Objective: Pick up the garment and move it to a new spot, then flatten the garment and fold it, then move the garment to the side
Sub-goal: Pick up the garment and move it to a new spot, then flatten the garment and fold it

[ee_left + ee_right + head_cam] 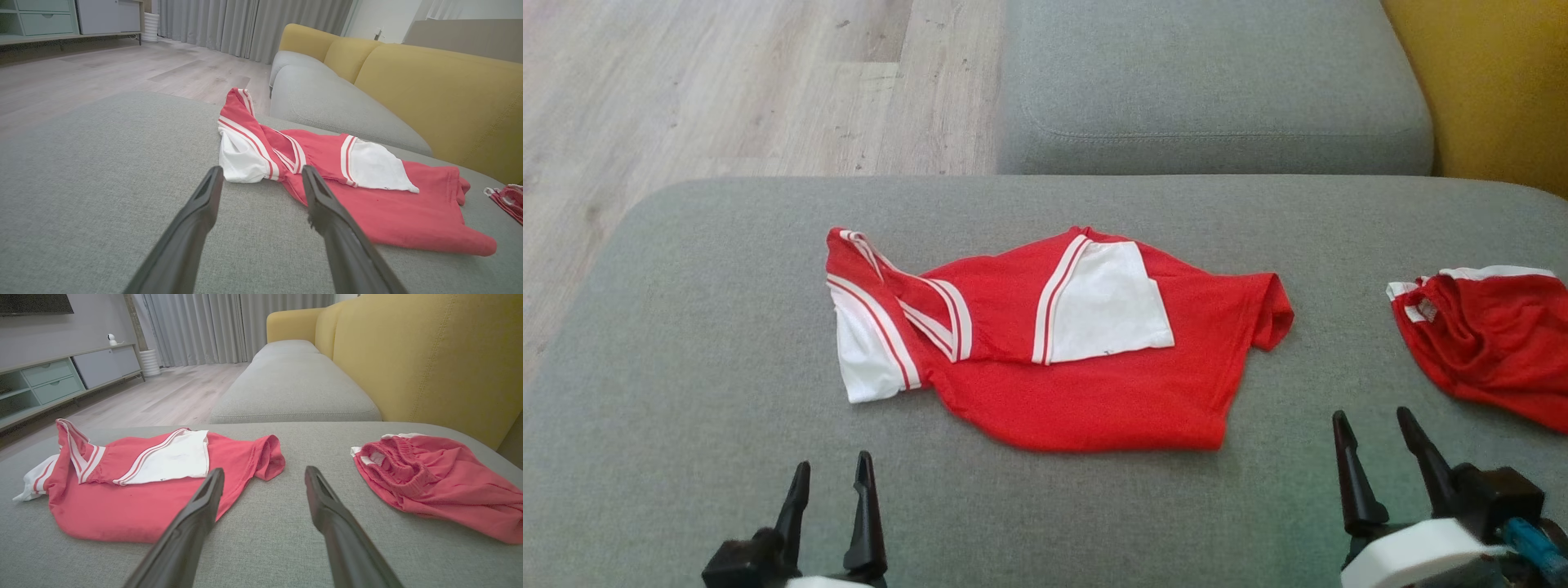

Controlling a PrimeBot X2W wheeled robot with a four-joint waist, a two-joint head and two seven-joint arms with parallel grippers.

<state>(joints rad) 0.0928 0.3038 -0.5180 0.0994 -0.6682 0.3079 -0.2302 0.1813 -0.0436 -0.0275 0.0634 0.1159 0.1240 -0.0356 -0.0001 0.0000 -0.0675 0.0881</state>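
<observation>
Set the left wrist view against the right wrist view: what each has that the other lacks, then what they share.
Left wrist: the open left gripper, a white wall at top right. Right wrist: the open right gripper, the elastic waistband of the other red garment, a small white camera on the cabinet. Both: the red shirt, gray cushion, yellow backrest, curtains.

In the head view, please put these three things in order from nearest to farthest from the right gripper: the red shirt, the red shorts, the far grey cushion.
1. Red shorts, just to the right of the right gripper.
2. Red shirt, to its left, in the middle of the near seat.
3. Far grey cushion, beyond the gap, at the top.
</observation>
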